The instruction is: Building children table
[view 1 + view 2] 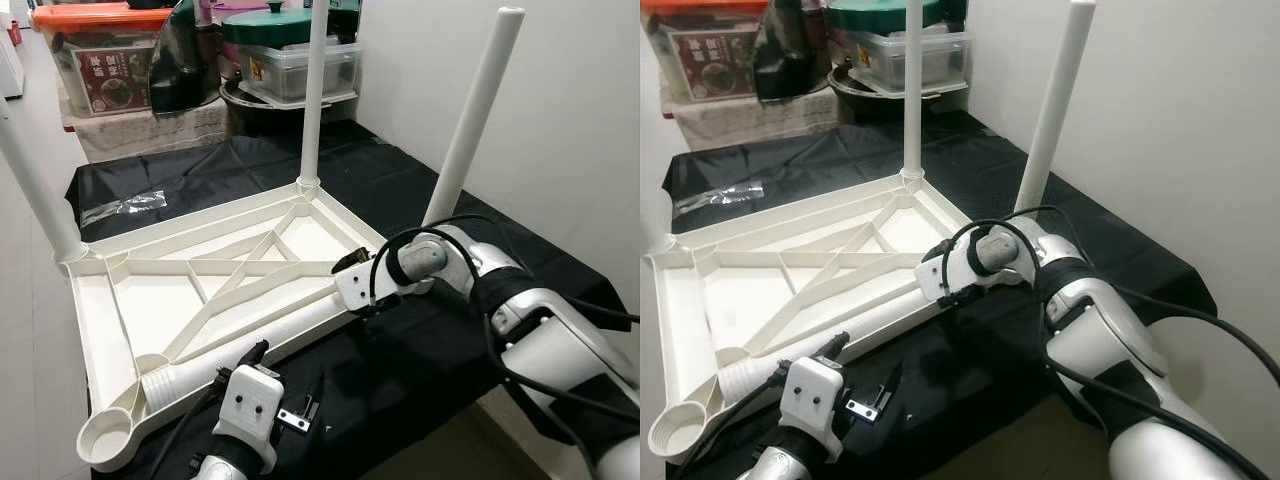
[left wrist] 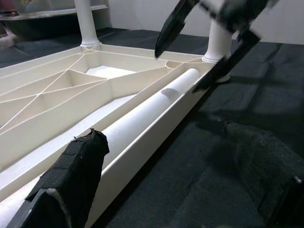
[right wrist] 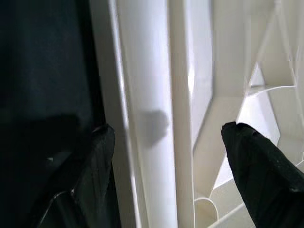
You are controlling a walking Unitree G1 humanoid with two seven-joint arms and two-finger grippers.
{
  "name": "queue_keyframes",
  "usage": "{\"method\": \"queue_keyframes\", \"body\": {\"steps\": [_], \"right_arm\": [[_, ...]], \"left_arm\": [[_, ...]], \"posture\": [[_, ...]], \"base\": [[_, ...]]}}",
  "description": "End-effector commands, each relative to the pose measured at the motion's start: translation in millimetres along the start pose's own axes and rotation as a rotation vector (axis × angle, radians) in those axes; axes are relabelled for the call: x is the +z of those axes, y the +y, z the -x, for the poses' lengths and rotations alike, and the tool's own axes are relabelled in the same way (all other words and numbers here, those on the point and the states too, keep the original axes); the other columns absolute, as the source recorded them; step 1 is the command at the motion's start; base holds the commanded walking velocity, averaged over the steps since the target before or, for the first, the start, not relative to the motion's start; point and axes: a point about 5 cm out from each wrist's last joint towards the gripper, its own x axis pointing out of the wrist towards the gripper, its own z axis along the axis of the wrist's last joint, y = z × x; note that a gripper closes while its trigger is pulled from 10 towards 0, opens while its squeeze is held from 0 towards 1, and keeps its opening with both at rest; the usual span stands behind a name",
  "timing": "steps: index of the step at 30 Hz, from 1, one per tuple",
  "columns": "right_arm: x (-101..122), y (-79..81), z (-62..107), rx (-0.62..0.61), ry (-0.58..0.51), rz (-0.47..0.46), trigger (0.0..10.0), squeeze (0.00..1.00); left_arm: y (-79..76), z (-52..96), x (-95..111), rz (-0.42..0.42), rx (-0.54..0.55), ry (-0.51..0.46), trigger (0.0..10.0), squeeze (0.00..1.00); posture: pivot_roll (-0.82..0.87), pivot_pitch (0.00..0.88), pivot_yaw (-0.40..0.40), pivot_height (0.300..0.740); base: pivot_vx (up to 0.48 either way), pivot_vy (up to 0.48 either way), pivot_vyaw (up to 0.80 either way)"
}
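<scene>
The right gripper (image 1: 352, 268), jaws open, is straddling the loose leg (image 1: 270, 335) (light, stiff, slippery plastic; grip mid-shaft); left gripper (image 2: 156, 185) open too.

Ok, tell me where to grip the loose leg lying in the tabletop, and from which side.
Grip the loose leg mid-shaft, from above, fingers straddling its round width. It lies flat in the upturned tabletop along the near rim, so only its top is free. The right end effector hangs open over its far end.

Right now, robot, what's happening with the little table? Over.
Right gripper open, fingers straddling the loose leg lying in the upturned tabletop. Left gripper open, near the leg's wide end. Three legs standing; the near corner socket unfilled. Nothing blocking.
</scene>
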Motion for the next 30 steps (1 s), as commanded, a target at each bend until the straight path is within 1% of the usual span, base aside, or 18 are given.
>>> {"method": "queue_keyframes", "body": {"steps": [1,2,3,5,7,8,9,12,14,15,16,17,18,19,20,22,24,30], "right_arm": [[1,-11.4,20.2,-0.023,-0.107,-0.103,10.0,0.0],[1,-11.4,20.2,-0.023,-0.107,-0.103,10.0,0.0],[-1,-12.9,27.6,-0.024,-0.168,-0.168,10.0,0.0],[-1,-12.9,27.6,-0.024,-0.168,-0.168,10.0,0.0],[-2,-17.5,40.7,-0.043,-0.342,-0.343,10.0,0.0],[-2,-17.5,40.7,-0.043,-0.342,-0.343,10.0,0.0],[-1,-21.3,43.8,-0.086,-0.458,-0.449,10.0,0.0],[-1,-21.3,43.8,-0.086,-0.458,-0.449,10.0,0.0],[2,-31.1,30.5,-0.35,-0.651,-0.704,10.0,0.0],[2,-31.1,30.5,-0.35,-0.651,-0.704,10.0,0.0],[3,-32.7,19.9,-0.492,-0.709,-0.829,10.0,0.0],[3,-32.7,19.9,-0.492,-0.709,-0.829,10.0,0.0],[2,-31.3,8.8,-0.607,-0.732,-0.958,10.0,0.0],[2,-31.3,8.8,-0.607,-0.732,-0.958,10.0,0.0],[6,-27.1,-1.3,-0.706,-0.756,-1.018,10.0,0.0],[6,-27.1,-1.3,-0.706,-0.756,-1.018,10.0,0.0],[21,-14.3,-15.9,-0.821,-0.801,-1.034,10.0,0.0],[40,-1.2,-23.0,-0.859,-0.878,-1.057,10.0,0.0]], "left_arm": [[-0.4,0.8,-2,-0.005,-0.004,0.005,10.0,0.0],[-0.4,0.8,-2,-0.005,-0.004,0.005,10.0,0.0],[-0.1,0.4,-2,-0.005,-0.004,0.002,10.0,0.0],[-0.1,0.4,-2,-0.005,-0.004,0.002,10.0,0.0],[0.7,-0.5,-1,-0.005,-0.001,-0.003,10.0,0.0],[0.7,-0.5,-1,-0.005,-0.001,-0.003,10.0,0.0],[1.3,-0.7,0,-0.005,0.001,-0.008,10.0,0.0],[1.3,-0.7,0,-0.005,0.001,-0.008,10.0,0.0],[11.7,-1.4,10,0.0,0.075,-0.042,10.0,0.0],[11.7,-1.4,10,0.0,0.075,-0.042,10.0,0.0],[19.9,-1.5,16,-0.002,0.132,-0.061,10.0,0.0],[19.9,-1.5,16,-0.002,0.132,-0.061,10.0,0.0],[28.3,-1.2,21,-0.007,0.187,-0.077,10.0,0.0],[28.3,-1.2,21,-0.007,0.187,-0.077,10.0,0.0],[36.1,-0.7,24,-0.016,0.239,-0.084,10.0,0.0],[36.1,-0.7,24,-0.016,0.239,-0.084,10.0,0.0],[50.2,0.1,29,-0.038,0.323,-0.086,10.0,0.0],[65.4,-1.2,35,-0.041,0.401,-0.072,10.0,0.0]], "posture": [[0.03,0.0,-0.051,0.74],[0.03,0.0,-0.051,0.74],[0.02,0.0,-0.05,0.74],[0.02,0.0,-0.05,0.74],[0.03,0.0,-0.053,0.74],[0.03,0.0,-0.053,0.74],[0.03,0.0,-0.055,0.74],[0.03,0.0,-0.055,0.74],[0.03,0.0,-0.054,0.74],[0.03,0.0,-0.054,0.74],[0.04,0.0,-0.054,0.74],[0.04,0.0,-0.054,0.74],[0.04,0.0,-0.053,0.74],[0.04,0.0,-0.053,0.74],[0.04,0.0,-0.053,0.74],[0.04,0.0,-0.053,0.74],[0.04,0.0,-0.047,0.74],[0.04,0.0,-0.045,0.74]], "base": [[0.0,0.0,0.0],[0.0,0.0,0.0],[0.0,0.0,0.0],[0.0,0.0,0.0],[0.0,0.0,0.0],[0.0,0.0,0.0],[0.0,0.0,0.0],[0.0,0.0,0.0],[0.0,0.0,0.0],[0.0,0.0,0.0],[0.0,0.0,0.0],[0.0,0.0,0.0],[0.0,0.0,0.0],[0.0,0.0,0.0],[0.0,0.0,0.0],[0.0,0.0,0.0],[0.0,0.0,0.0],[0.0,0.0,0.0]]}}
